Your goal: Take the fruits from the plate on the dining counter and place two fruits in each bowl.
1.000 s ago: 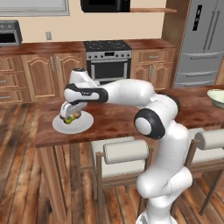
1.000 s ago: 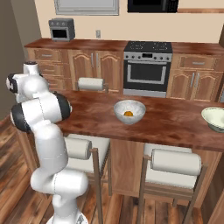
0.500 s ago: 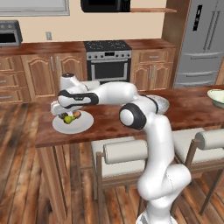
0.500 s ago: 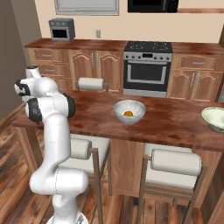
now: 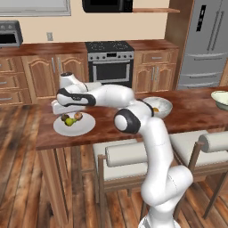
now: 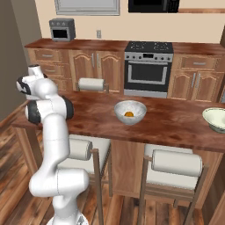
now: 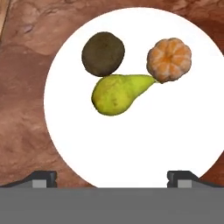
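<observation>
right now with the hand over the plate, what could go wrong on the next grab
The pear touches both the dark fruit and the tan-orange fruit, so the open hand closing on one could knock a neighbour across the plate. The plate sits near the dining counter edge, so a nudged fruit might roll off.

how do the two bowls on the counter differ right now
The near bowl stands mid-counter and holds one orange fruit; the far bowl stands at the counter's right end, cut by the picture's edge, with no fruit visible inside. Both are deep, round, pale and upright on the dining counter.
</observation>
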